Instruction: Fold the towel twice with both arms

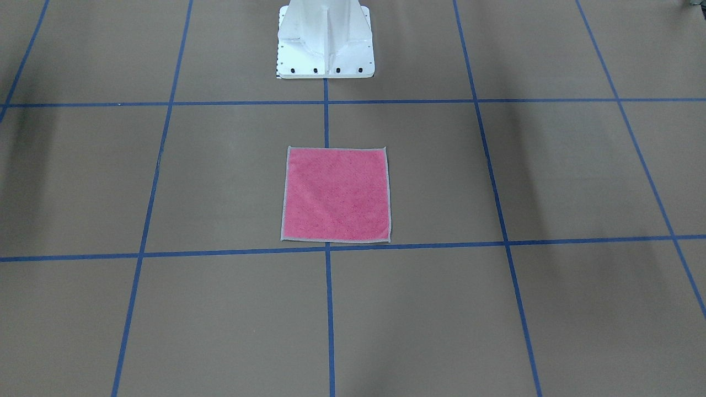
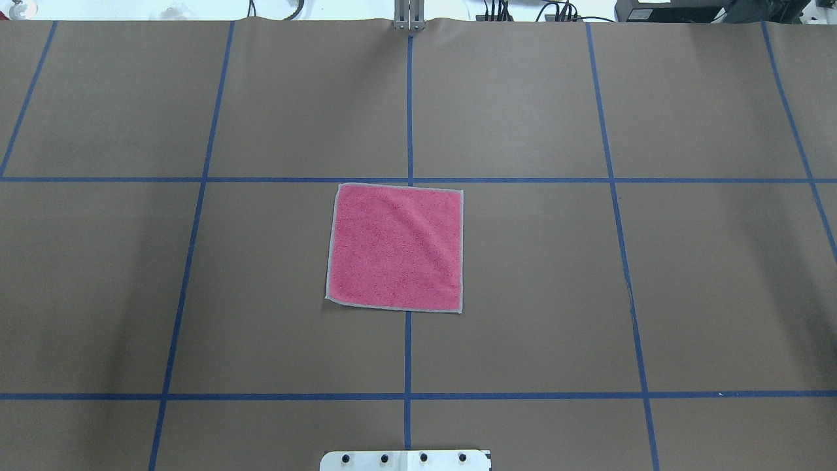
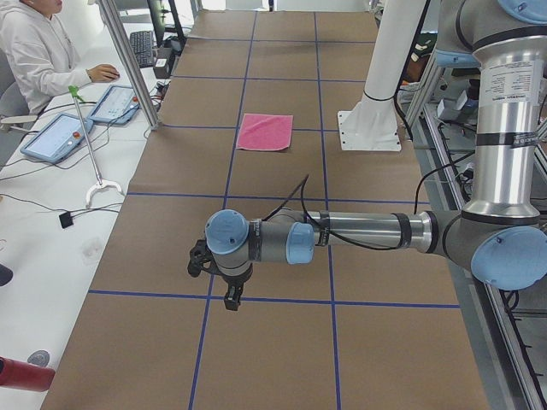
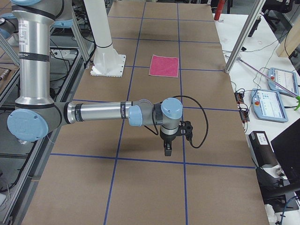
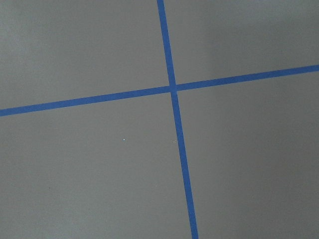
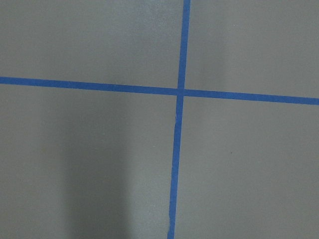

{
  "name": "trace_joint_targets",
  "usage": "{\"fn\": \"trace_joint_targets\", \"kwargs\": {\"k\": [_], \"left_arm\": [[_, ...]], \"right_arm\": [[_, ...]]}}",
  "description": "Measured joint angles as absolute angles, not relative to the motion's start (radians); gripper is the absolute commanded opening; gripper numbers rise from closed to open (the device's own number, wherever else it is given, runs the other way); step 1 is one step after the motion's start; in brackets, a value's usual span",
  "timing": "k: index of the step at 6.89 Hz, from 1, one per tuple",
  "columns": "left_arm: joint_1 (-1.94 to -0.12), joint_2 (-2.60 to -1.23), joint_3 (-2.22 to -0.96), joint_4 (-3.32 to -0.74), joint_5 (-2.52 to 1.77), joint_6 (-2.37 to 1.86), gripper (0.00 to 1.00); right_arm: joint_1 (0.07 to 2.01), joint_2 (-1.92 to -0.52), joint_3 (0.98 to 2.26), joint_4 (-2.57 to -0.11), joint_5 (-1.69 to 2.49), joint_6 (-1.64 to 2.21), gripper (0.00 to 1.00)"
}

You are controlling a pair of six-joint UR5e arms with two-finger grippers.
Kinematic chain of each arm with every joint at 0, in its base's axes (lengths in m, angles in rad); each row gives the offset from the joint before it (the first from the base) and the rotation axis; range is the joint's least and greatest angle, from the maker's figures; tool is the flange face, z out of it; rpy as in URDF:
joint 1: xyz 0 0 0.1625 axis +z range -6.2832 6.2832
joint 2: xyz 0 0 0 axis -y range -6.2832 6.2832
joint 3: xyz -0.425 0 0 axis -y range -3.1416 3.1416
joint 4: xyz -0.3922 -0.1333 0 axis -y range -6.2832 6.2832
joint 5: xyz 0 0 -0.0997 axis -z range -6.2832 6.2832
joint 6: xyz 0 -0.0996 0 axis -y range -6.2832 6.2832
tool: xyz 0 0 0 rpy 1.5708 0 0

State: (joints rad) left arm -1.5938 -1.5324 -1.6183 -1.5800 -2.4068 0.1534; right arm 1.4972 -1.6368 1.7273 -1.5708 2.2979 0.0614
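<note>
The towel (image 2: 395, 247) lies flat and unfolded, pink face up with a light grey border, in the middle of the brown table; it also shows in the front-facing view (image 1: 336, 194), the left view (image 3: 265, 131) and the right view (image 4: 164, 65). My left gripper (image 3: 232, 297) shows only in the left view, hanging over the table far from the towel. My right gripper (image 4: 168, 149) shows only in the right view, also far from the towel. I cannot tell whether either is open or shut. Both wrist views show only bare table and blue tape.
The white pedestal base (image 1: 325, 41) stands behind the towel. Blue tape lines (image 2: 409, 353) grid the brown table. An operator (image 3: 34, 47) sits at a side desk with control tablets (image 3: 58, 137). A metal post (image 4: 243, 37) stands at the table's edge.
</note>
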Motion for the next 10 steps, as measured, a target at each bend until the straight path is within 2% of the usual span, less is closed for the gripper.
{"fn": "trace_joint_targets", "kwargs": {"k": [6, 10], "left_arm": [[-1.594, -1.536, -1.654, -1.58, -2.393, 0.148, 1.0], [-1.594, -1.624, -1.664, -1.64, -2.395, 0.146, 1.0]], "right_arm": [[1.497, -1.627, 1.751, -1.569, 2.297, 0.058, 1.0], [1.497, -1.6, 1.743, -1.432, 2.3, 0.068, 1.0]]}}
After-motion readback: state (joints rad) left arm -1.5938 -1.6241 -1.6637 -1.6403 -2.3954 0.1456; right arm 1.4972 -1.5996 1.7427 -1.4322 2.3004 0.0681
